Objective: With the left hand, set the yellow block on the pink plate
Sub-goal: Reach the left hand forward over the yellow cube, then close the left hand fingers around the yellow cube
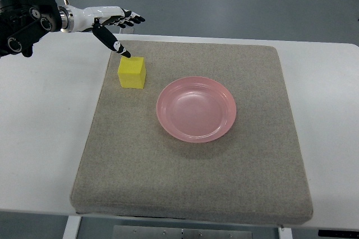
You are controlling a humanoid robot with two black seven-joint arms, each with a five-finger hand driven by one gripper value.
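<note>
Before you lies a white table point(39, 138) carrying a large grey felt mat point(190, 177) that covers most of its surface, likely there to give the objects a soft, non-slip footing. On that mat, slightly right of its middle, sits the pink plate point(196, 132), shallow and empty, its rim well inside every edge of the mat. Toward the mat's far left corner stands the yellow block point(132, 73), resting flat on the felt, near the plate's left rim but clearly apart from it; nothing has yet been set on the plate.

Your left hand point(115, 26) reaches in from the table's far left corner, the dark forearm crossing the picture's left edge. The hand is spread, holding nothing: the four fingers point(130, 19) extend roughly level, pointing past the mat's far edge, while the thumb point(115, 44) angles down toward the block, its dark tip just at the block's far top edge. Whether the tip actually touches the block cannot be told from this view. The posture suggests an approach, the hand opened wide enough to straddle the block before closing. You would judge the task barely begun: grasp, lift and the short carry to the plate remain. The right hand is not visible.
</note>
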